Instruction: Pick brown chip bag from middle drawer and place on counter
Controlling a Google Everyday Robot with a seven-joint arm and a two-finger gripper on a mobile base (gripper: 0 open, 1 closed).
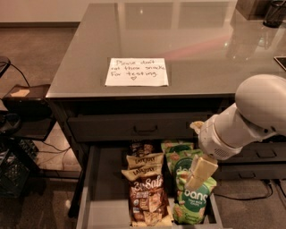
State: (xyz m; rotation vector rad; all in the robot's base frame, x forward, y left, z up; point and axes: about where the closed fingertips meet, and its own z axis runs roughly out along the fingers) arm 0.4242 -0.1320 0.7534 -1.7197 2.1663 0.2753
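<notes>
The middle drawer (93,192) stands pulled open below the counter (201,40), which bears a white handwritten note (137,71). Brown chip bags lie in a row down the drawer's middle: the front one (149,199) is dark brown with white script, and two tan "LATE JULY" bands (144,160) show behind it. Green "dang" bags (193,200) lie to their right. My gripper (201,172), cream-coloured on a white arm, hangs over the green bags at the drawer's right side, just right of the brown bags. It holds nothing that I can see.
The closed top drawer with a black pull handle (145,129) sits above the open one. More drawer fronts (267,154) are at right behind my arm. A black crate (11,176) and cables lie on the floor at left. Dark objects (273,12) stand on the counter's far right.
</notes>
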